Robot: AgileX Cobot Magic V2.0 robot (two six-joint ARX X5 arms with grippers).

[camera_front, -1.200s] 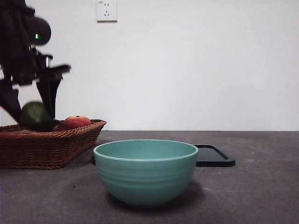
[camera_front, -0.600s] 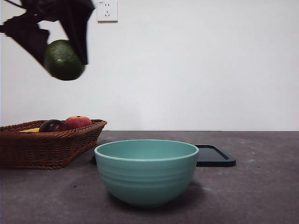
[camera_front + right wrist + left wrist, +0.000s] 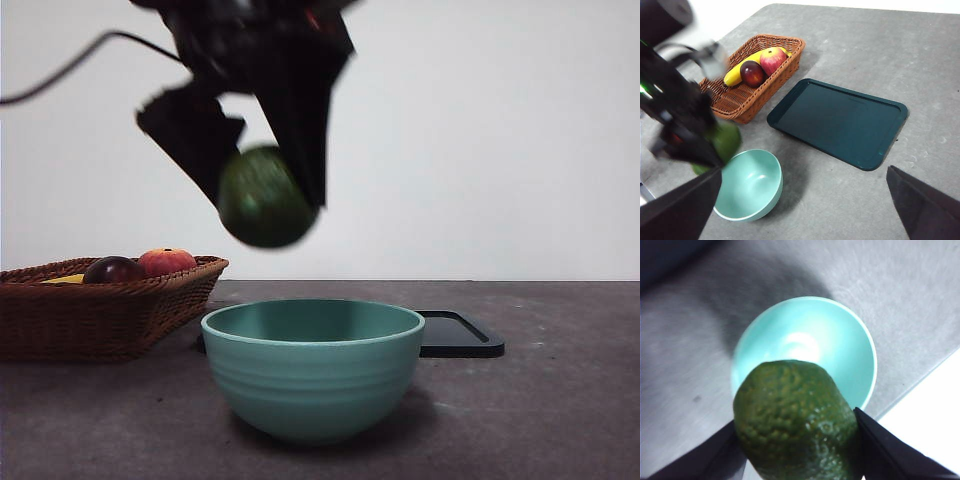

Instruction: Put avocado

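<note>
The avocado [image 3: 262,198] is dull dark green and oval. My left gripper [image 3: 264,206] is shut on it and holds it in the air, above the left part of the teal bowl [image 3: 312,370], well clear of its rim. In the left wrist view the avocado [image 3: 795,420] sits between the two black jaws, with the bowl [image 3: 840,345] below it. The right wrist view shows the avocado [image 3: 725,142] next to the bowl [image 3: 750,185]. My right gripper [image 3: 802,210] is open, high above the table.
A wicker basket [image 3: 100,315] stands at the left with a dark red-purple fruit [image 3: 112,270], an orange-red fruit [image 3: 166,261] and a banana [image 3: 737,72]. A dark flat tray [image 3: 460,335] lies behind the bowl to the right.
My left gripper lifted the avocado out of the basket, then carried it right and lower, to above the bowl.
</note>
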